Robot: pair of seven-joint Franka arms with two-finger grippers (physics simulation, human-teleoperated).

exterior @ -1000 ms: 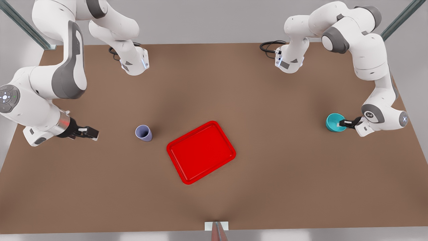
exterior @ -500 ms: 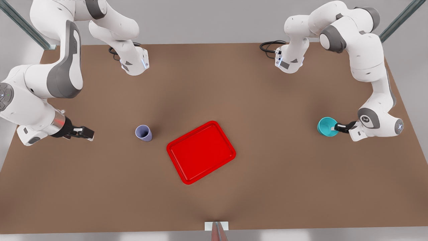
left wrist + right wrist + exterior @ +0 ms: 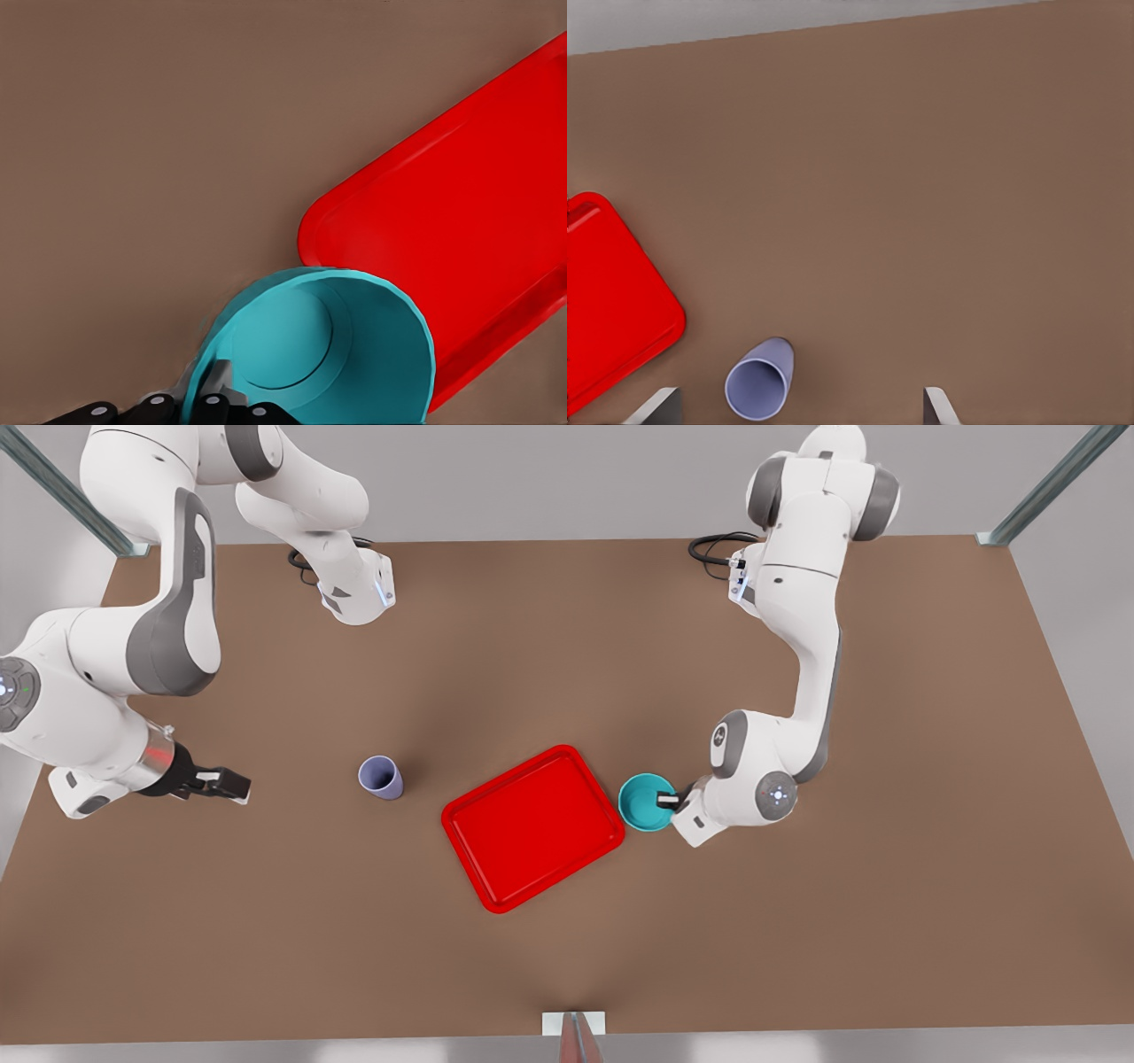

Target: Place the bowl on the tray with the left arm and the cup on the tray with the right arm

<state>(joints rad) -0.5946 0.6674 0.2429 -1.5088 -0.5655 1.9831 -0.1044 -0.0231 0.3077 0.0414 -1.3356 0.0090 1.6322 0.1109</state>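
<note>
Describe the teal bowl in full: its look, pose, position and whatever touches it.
The bowl is small, round, plain and smooth teal, with an empty inside. It sits beside the red tray, at the tray's edge toward the front view's right, seemingly not yet over it. The left gripper pinches its rim, one finger inside. Whether it touches the table cannot be told.

We see the left gripper (image 3: 671, 800), at the front view's right, closed on the rim of the teal bowl (image 3: 645, 803), one finger inside the wall and one outside, its arm bent down from the far edge of the table. The right gripper (image 3: 232, 785), at the front view's left, hangs low with fingers spread apart, its arm waiting.
</note>
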